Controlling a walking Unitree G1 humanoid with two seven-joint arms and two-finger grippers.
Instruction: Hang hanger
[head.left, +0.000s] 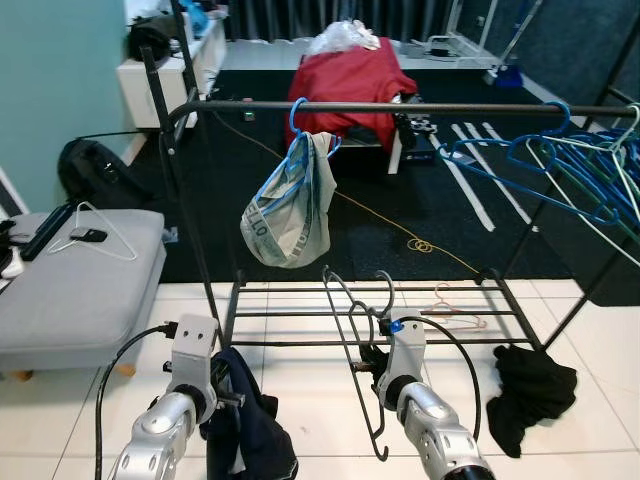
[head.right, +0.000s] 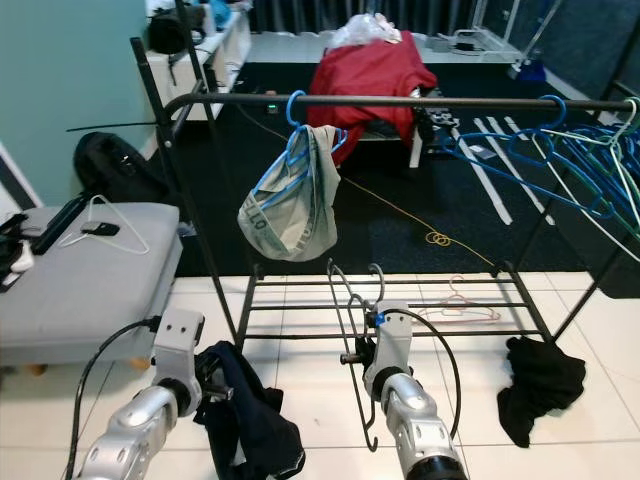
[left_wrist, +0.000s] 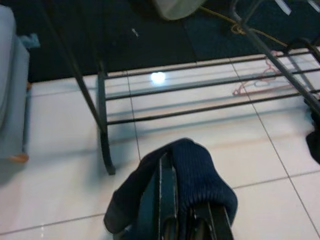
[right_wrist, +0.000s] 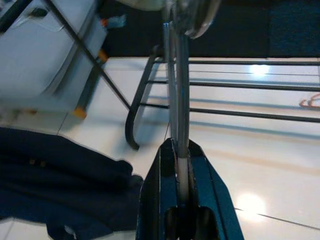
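My right gripper (head.left: 372, 366) is shut on a black wire hanger (head.left: 352, 340), held upright in front of the clothes rack's lower shelf (head.left: 360, 312); the hanger's wires (right_wrist: 176, 90) run up from between the fingers. My left gripper (head.left: 228, 398) is shut on a dark navy garment (head.left: 245, 425) that droops toward the tiled floor; its knit fabric (left_wrist: 192, 165) is draped over the fingers. Higher up, the rack's top rail (head.left: 400, 106) carries a blue hanger with a grey-white garment (head.left: 290, 205) and a bunch of blue and green hangers (head.left: 570, 165) at the right.
A grey cushioned bench (head.left: 75, 275) with a white hanger stands at the left. A black cloth (head.left: 535, 390) lies on the tiles at the right, a pink hanger (head.left: 452, 308) under the rack. Beyond are a dark rug, an orange cord and a red-covered chair (head.left: 350, 85).
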